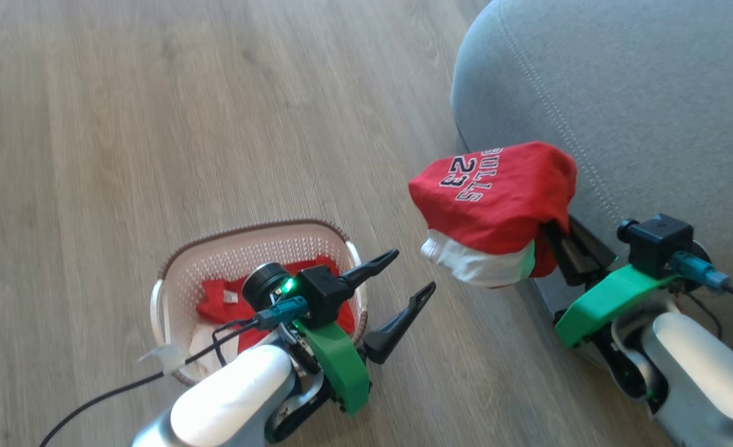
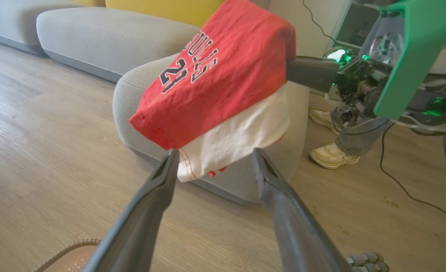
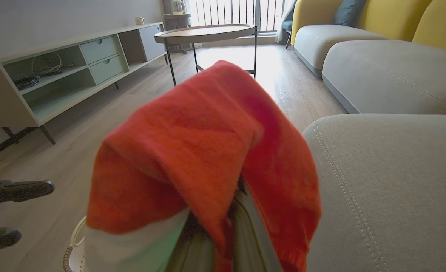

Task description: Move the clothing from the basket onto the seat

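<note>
Cream plastic basket [image 1: 229,257]: on the wood floor [image 1: 155,93], near the left gripper [image 1: 413,270]; red cloth [image 1: 220,304] lies inside.
Left gripper: fingers spread apart, nothing between them.
Right gripper [image 1: 568,245]: clenched on the jersey [image 1: 496,192], its fingertips hidden.
Red jersey: in the air, draped over the right gripper, just beside the seat [image 1: 639,93] corner, not on it.
Grey seat: behind the jersey, pale double stitching.

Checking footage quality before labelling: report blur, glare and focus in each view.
Right wrist view: the clothing, near the lens, is blurred, while the seat stitching stays sharp; glare washes out the floor by the round table. Left wrist view: lettering crisp. Head view: evenly lit, slightly soft.
</note>
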Robot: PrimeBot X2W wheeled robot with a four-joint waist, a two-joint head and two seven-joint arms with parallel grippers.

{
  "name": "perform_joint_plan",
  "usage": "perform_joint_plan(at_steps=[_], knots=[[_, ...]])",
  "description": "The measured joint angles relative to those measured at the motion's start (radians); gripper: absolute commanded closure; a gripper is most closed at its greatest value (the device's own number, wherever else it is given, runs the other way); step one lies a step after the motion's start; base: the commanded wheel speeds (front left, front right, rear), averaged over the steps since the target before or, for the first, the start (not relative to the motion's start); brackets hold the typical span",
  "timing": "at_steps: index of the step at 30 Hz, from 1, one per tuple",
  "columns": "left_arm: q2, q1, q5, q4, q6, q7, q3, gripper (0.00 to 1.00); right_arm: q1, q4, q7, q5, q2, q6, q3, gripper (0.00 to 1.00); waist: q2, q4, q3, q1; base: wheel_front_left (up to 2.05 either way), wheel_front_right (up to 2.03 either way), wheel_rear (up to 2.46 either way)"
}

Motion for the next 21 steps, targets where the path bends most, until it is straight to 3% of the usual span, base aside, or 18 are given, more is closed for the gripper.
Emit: perform_joint_plan(at_steps=[10,21], knots=[[0.051,-0.1,0.03,-0.047,0.0,0.021,0.013,0.0,-0.004,-0.047,0.0,-0.059,0.049,0.0,-0.151,1.0,0.0,0.024,0.154,0.0,0.0,0.0,0.0],[0.139,-0.268,0.063,-0.14,0.002,0.065,0.081,0.0,-0.197,-0.081,-0.002,-0.107,0.192,0.0,-0.329,1.0,-0.0001,0.034,0.45,0.0004,0.0,0.0,0.0]])
